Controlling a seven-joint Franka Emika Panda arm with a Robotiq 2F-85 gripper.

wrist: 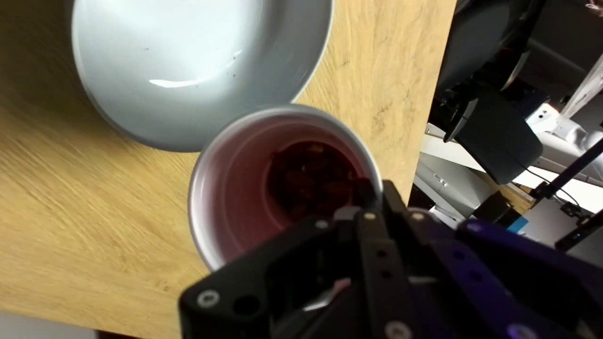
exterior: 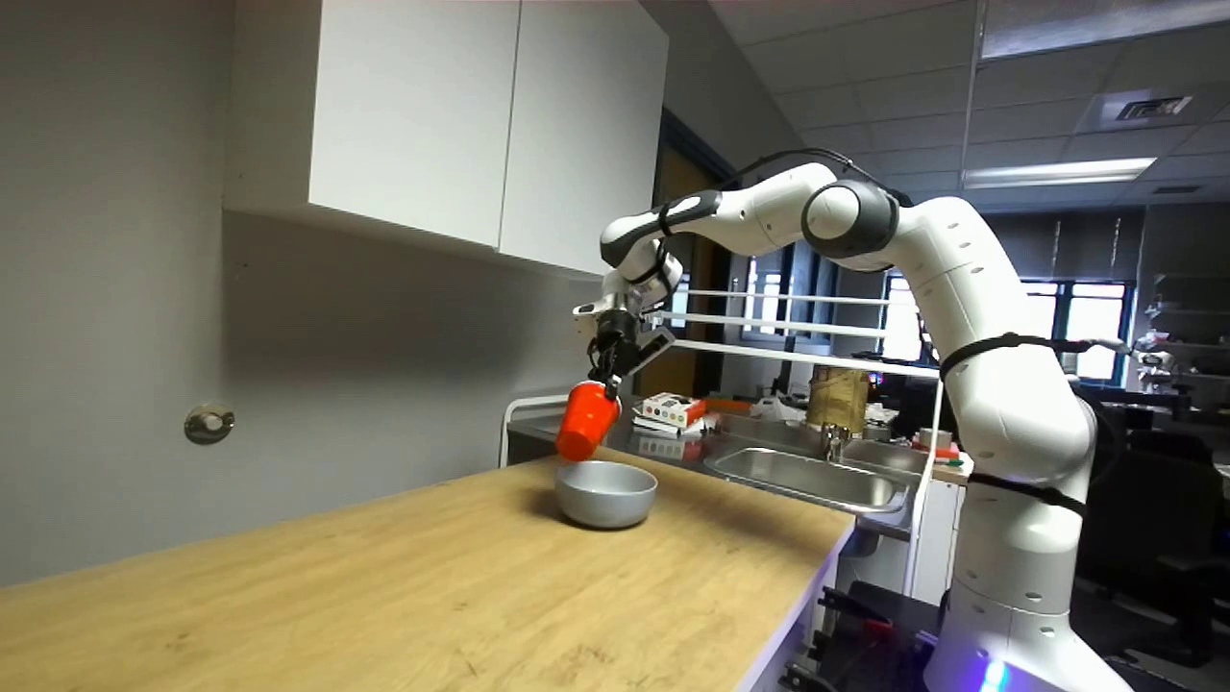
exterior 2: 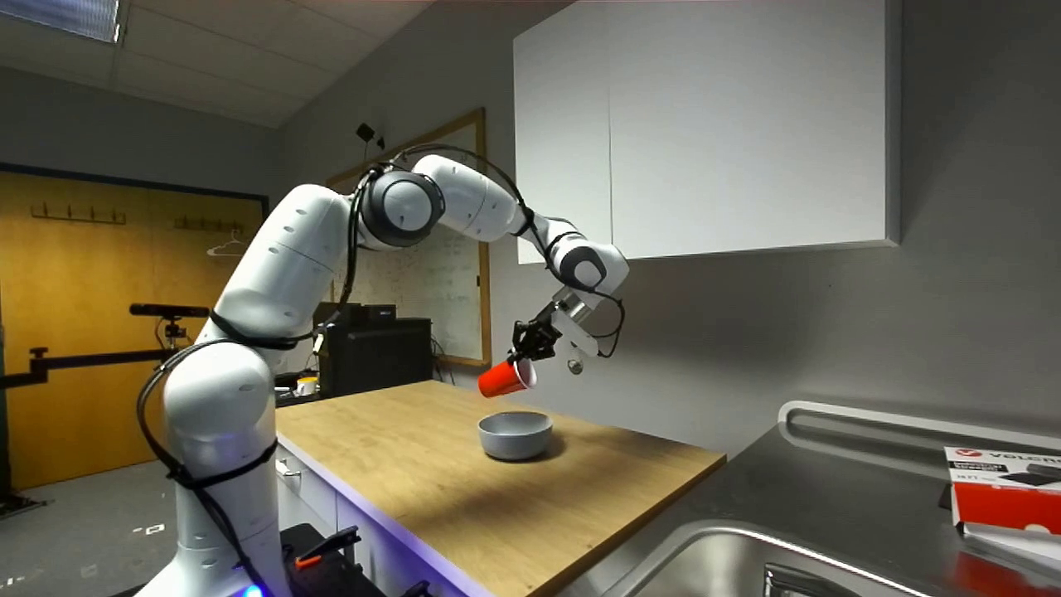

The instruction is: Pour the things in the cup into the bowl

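The gripper point(wrist: 377, 194) is nearest the lens, filling the lower right of the wrist view; its fingers point(wrist: 394, 200) are clamped on the cup point(wrist: 245, 188), one inside the mouth, one against the outer side. From the left in that view, the bowl point(wrist: 188, 108) comes first, at the top, with a few dark specks point(wrist: 233, 74) on its inner face. Then the cup, its rim overlapping the bowl's edge from this angle and dark reddish pieces point(wrist: 301, 181) at its bottom. The right-hand edge of the desk point(wrist: 386, 56) runs past both.

In an exterior view, also from the left: the arm point(exterior 2: 220, 398) stands off the left-hand edge of the desk, reaching over it. The cup hangs below the gripper and to its left, tilted, base low on the left, mouth turned to the right. Under the cup, with a gap between, the bowl rests on the desk, in from the far edge and well apart from the right-hand corner. The cabinet point(exterior 2: 729, 124) hangs above the far edge. Beyond the right-hand edge are the sink point(exterior 2: 714, 531) and, furthest right, a box point(exterior 2: 1005, 497).
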